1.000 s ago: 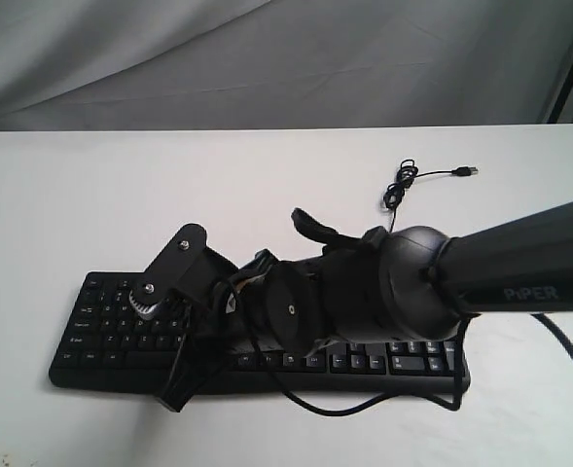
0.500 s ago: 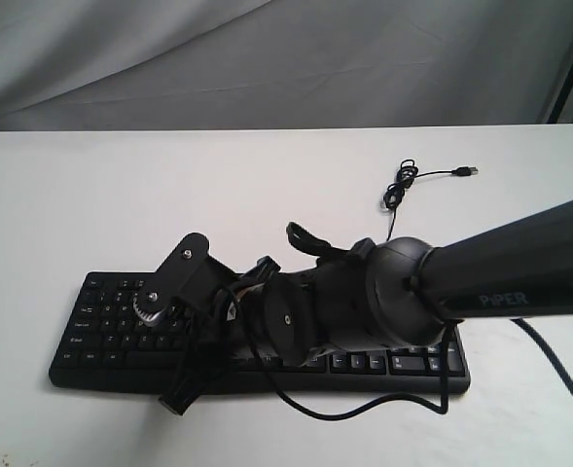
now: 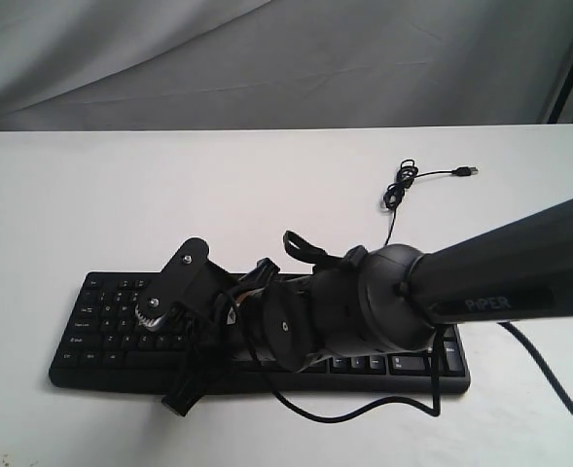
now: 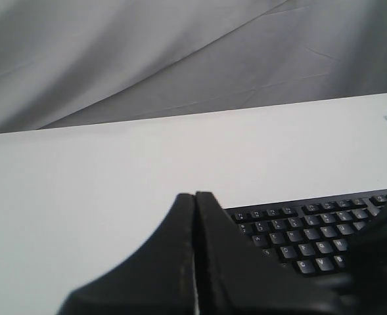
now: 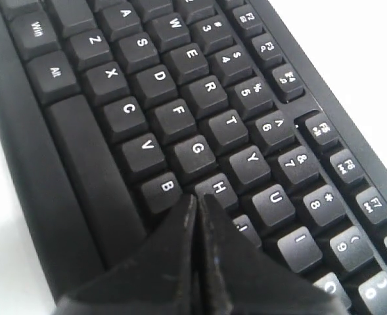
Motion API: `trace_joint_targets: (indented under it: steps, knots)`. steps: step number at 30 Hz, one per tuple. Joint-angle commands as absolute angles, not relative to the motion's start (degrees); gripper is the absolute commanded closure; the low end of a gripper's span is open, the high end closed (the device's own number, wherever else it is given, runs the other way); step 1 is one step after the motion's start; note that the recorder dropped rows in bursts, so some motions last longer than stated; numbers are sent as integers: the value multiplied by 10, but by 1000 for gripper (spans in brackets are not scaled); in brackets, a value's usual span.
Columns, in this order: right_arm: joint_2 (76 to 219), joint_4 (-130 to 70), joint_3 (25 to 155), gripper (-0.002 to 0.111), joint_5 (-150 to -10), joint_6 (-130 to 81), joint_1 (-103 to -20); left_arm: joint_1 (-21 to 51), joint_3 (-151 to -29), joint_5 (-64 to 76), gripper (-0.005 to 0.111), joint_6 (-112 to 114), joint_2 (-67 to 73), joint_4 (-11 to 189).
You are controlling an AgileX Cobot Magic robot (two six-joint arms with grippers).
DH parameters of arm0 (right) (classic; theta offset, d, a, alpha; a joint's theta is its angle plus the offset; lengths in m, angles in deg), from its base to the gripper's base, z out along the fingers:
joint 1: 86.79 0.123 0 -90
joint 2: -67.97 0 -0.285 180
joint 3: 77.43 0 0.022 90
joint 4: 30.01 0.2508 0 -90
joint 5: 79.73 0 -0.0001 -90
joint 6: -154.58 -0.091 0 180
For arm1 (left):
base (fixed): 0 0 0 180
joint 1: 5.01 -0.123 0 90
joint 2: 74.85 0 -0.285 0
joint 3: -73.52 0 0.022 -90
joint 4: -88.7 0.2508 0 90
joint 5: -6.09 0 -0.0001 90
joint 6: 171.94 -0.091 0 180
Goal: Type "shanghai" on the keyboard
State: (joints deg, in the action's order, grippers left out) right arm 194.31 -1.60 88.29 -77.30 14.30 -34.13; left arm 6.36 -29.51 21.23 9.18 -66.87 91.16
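On keyboard (image 5: 88, 164), by H key (image 5: 218, 187): closed R gripper (image 5: 196, 202) tip.

Keyboard (image 5: 173, 125): black plastic, matt keys with slight sheen, white printed legends. Table (image 3: 121, 195): white, smooth, matt. Backdrop (image 3: 267, 58): grey cloth, softly creased, matt. Right arm (image 3: 519, 263): black, matt, finely textured casing.

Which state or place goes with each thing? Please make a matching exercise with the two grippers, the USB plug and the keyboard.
1 right gripper
2 left gripper
3 USB plug
4 keyboard

a lies loose on the table, plugged into nothing
b shut, tip at the H key
c black, partly hidden under an arm
d shut, tip before bare white table

Pairs: 1-b, 2-d, 3-a, 4-c
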Motion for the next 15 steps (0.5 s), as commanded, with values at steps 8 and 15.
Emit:
trace_joint_targets:
  steps: [8,15]
  knots:
    - [1933,-14,888,108,-769,152,-343,66,-293,210,107,93,-671,912]
    - [1950,-25,967,108,-826,152,-343,66,-293,210,107,93,-671,912]
